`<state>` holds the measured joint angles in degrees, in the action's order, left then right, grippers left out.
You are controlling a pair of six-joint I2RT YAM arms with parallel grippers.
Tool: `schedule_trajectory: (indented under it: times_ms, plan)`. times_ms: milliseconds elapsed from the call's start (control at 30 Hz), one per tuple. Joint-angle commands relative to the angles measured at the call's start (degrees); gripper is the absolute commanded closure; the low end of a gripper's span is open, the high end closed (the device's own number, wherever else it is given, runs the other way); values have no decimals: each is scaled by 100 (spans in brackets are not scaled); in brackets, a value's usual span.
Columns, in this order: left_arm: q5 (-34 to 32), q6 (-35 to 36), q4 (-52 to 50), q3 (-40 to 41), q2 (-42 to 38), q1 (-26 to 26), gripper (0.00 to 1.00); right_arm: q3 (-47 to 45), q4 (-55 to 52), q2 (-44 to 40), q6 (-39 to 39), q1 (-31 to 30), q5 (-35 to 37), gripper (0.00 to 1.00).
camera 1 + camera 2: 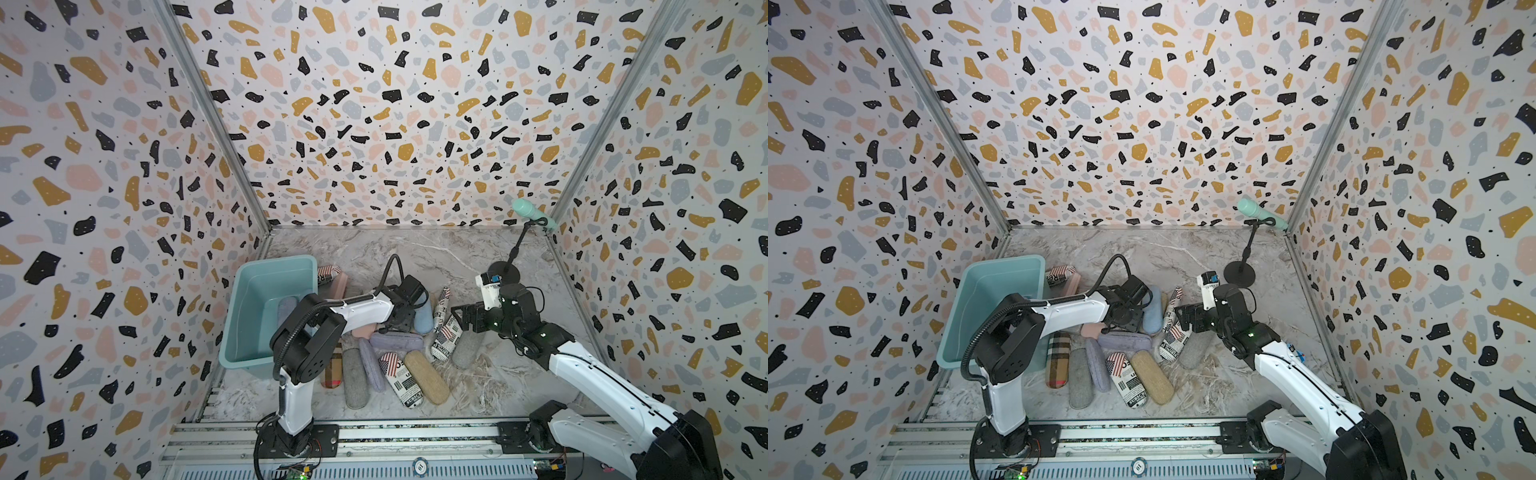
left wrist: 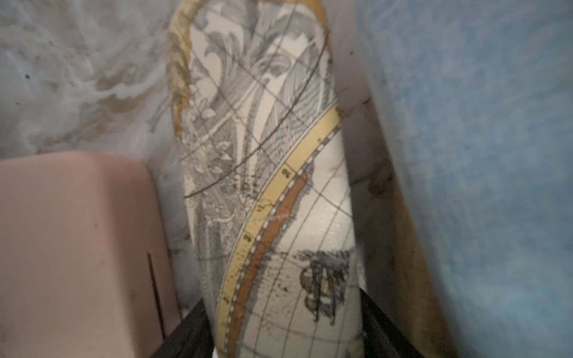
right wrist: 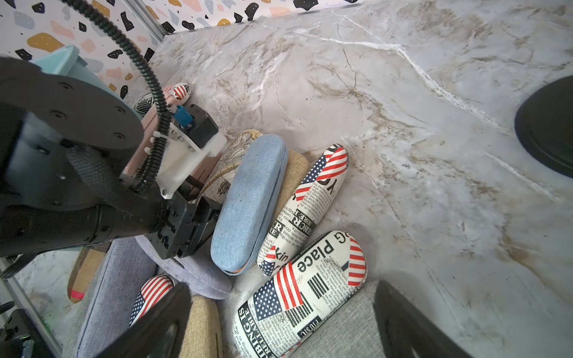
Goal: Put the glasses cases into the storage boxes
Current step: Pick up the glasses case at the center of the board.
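A map-print case [image 2: 263,186] is being flanked by the left gripper [image 2: 282,300], with a black finger [image 2: 192,328] lying at each side; whether it is being squeezed cannot be told. The case is being hemmed in by a pink case [image 2: 77,248] and a blue case [image 2: 480,155] in the pile on the marble table [image 1: 415,249], just beside the teal tub [image 1: 262,307], where one greyish case [image 1: 286,309] is lying. The right gripper [image 3: 282,286] is being held wide open above a flag-print case [image 3: 297,310].
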<state>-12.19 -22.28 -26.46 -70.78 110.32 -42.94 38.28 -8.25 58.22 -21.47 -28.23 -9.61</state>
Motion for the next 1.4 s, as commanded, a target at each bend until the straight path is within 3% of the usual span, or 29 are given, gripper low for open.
schedule_trajectory:
  times_ms: [0,233,600,767,967,1167,1367]
  plan:
    - [-375,-118,-11,-56,66,-9,35,-15,-80,-134,77,31,-19,7]
    - [-637,-196,73,-42,-422,-2,45,-23,-106,-218,90,46,-28,9]
    - [-719,38,-303,-560,-1453,210,47,94,-44,-161,93,51,-114,10]
    - [-1044,128,-835,-802,-2007,434,48,186,-50,-146,108,45,-189,11]
    - [-1628,187,-1518,-511,-3388,1126,48,274,13,-96,148,45,-304,11]
    - [-1788,239,-2065,286,-4644,2584,47,314,253,70,163,46,-488,12]
    - [-1444,200,-1766,1127,-4885,3386,47,443,297,427,218,50,-735,13]
